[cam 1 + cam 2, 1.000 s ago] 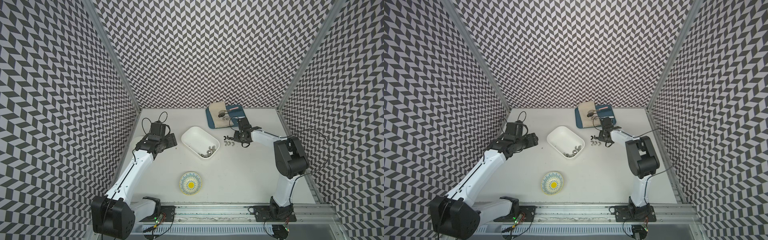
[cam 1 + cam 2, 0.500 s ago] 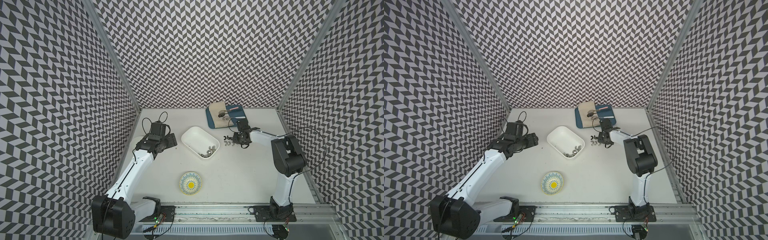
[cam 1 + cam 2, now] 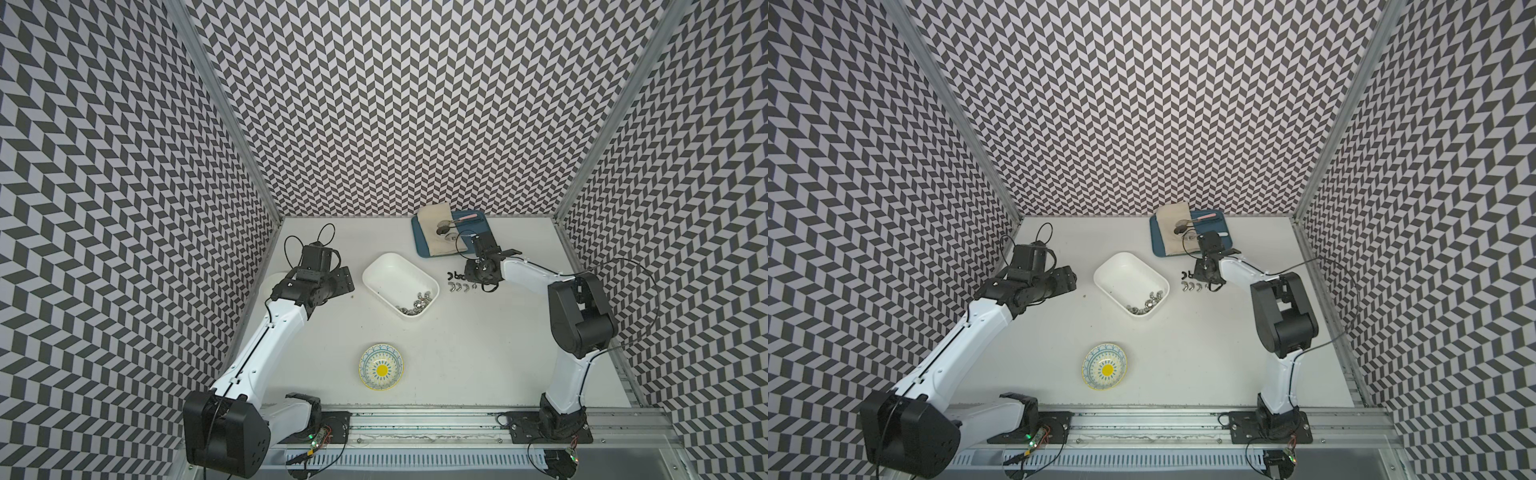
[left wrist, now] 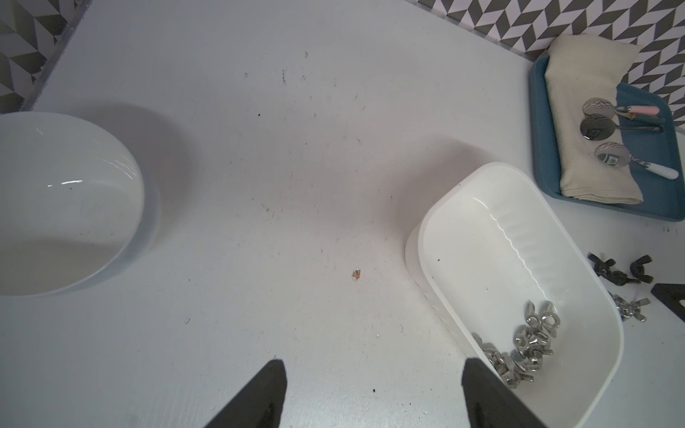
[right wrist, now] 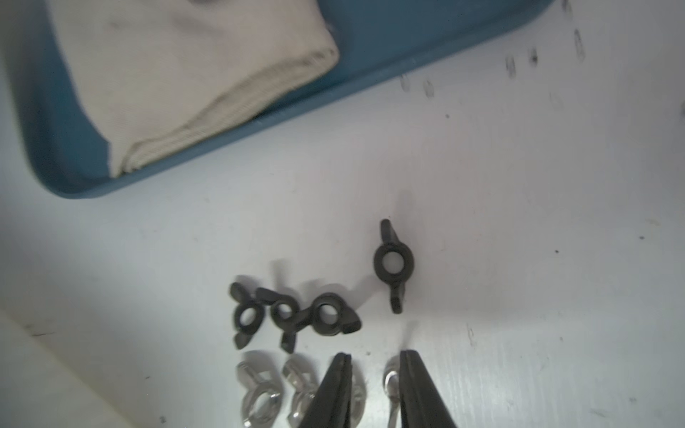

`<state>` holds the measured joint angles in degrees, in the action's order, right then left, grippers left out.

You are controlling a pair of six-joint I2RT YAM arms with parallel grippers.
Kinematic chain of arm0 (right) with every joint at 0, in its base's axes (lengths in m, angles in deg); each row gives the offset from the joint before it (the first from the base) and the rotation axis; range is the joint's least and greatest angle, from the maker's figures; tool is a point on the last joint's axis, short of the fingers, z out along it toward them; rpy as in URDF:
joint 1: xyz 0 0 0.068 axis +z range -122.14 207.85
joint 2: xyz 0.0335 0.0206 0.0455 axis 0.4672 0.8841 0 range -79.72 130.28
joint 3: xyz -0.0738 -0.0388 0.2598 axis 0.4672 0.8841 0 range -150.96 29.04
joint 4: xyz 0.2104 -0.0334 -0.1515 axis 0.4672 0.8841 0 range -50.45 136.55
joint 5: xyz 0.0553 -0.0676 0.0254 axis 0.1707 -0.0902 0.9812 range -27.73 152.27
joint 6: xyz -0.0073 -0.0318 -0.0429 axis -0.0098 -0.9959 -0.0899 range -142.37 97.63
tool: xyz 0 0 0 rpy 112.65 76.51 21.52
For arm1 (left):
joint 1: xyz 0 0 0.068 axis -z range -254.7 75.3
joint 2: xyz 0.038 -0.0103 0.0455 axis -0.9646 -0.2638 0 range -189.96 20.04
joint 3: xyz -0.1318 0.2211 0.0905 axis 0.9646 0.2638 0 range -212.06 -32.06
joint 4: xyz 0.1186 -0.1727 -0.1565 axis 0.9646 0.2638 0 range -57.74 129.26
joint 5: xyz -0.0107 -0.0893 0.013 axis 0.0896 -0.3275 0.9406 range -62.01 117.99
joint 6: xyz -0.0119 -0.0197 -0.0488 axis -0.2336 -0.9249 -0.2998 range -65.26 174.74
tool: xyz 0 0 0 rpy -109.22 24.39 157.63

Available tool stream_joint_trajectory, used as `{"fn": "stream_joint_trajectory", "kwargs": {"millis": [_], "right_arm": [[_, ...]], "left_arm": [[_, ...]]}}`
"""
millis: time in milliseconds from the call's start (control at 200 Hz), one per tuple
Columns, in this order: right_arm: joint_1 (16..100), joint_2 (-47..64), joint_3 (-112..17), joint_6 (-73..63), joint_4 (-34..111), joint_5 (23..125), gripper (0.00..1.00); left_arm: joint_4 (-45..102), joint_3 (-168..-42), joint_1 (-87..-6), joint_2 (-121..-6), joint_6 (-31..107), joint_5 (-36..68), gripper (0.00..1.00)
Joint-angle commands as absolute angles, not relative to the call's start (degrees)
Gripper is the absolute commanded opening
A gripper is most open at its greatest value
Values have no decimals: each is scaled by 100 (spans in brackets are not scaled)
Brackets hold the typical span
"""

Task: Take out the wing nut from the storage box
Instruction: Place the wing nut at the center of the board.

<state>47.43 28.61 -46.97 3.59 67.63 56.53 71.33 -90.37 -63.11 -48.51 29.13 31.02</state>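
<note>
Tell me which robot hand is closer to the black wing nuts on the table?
The right gripper: it is just beside the black wing nuts. The left gripper is far off, beyond the storage box.

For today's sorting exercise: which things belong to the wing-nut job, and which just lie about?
Job: storage box, wing nuts inside it, wing nuts on the table, right gripper.
Lying about: patterned bowl, white bowl, blue tray, cloth, spoons.

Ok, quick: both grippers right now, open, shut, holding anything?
Left gripper: open, jaws wide apart, nothing between them.
Right gripper: open a little, gripping nothing; a silver wing nut lies by its jaws.
</note>
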Motion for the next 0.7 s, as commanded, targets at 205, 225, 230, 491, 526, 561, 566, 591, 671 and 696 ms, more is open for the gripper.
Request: {"fn": "stream_joint_trajectory", "kwargs": {"millis": [205, 225, 230, 491, 526, 561, 566, 591, 671, 696], "right_arm": [[6198, 2592, -5516, 343, 7131, 5545, 29], [6295, 2627, -5587, 326, 7158, 5551, 29], [6315, 2636, -5609, 324, 7160, 5559, 29], [6924, 3569, -6661, -191, 7864, 5757, 29], [6950, 3674, -6725, -239, 7953, 5719, 29], [6975, 3760, -6759, -270, 7996, 5698, 29], [6977, 3769, -6762, -278, 8002, 5694, 29], [6986, 3814, -6764, -286, 8013, 5678, 29], [6996, 3943, -6771, -303, 8048, 5699, 29], [7004, 3998, -6773, -308, 8066, 5706, 29]], "left_arm": [[6969, -9052, -6339, -4834, 2855, 3028, 79], [6970, -9051, -6340, -4834, 2854, 3028, 79], [6970, -9051, -6342, -4834, 2854, 3028, 79], [6996, -8964, -6337, -4766, 2851, 3037, 79], [7000, -8947, -6341, -4748, 2846, 3041, 79], [7005, -8941, -6345, -4729, 2849, 3054, 79], [7005, -8939, -6341, -4729, 2847, 3054, 79], [7013, -8923, -6342, -4712, 2847, 3062, 79], [7011, -8894, -6344, -4678, 2839, 3091, 79], [7014, -8890, -6345, -4675, 2837, 3093, 79]]}}
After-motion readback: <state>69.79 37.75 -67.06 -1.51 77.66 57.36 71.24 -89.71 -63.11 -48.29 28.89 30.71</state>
